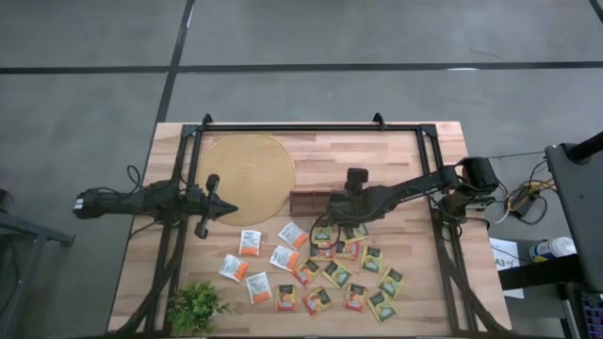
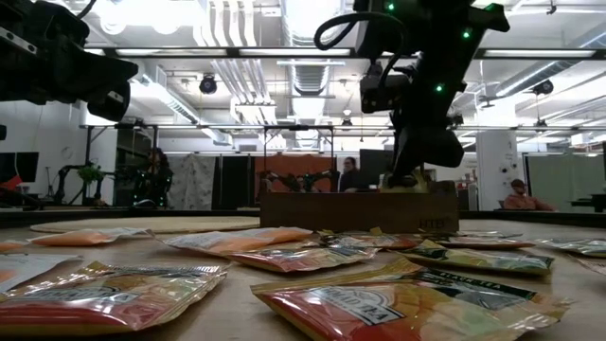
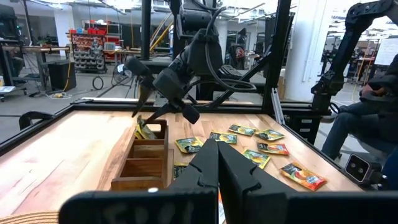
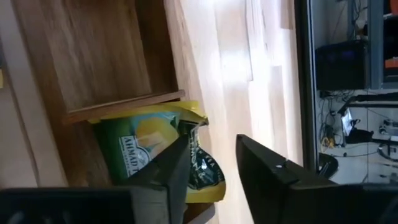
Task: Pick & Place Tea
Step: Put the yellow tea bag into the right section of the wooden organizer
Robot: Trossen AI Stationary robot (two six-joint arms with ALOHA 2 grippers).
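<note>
One green sachet apparently sits in the tray beneath the right gripper's parted fingers; many sachets remain on the tabletop.

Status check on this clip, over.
Right end effector open over long brown wooden compartment tray. Green-yellow tea sachet in end compartment. Left end effector shut, idle. Nothing obstructing.

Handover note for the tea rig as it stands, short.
Right gripper: open over the far end compartment of the wooden tray, beside a green-yellow sachet standing in that compartment.
Left gripper: shut, idle by the round mat.
Done: one sachet in the tray; the nearer compartments look empty.
Left: the other sachets lie loose on the table, in front of the tray.
</note>
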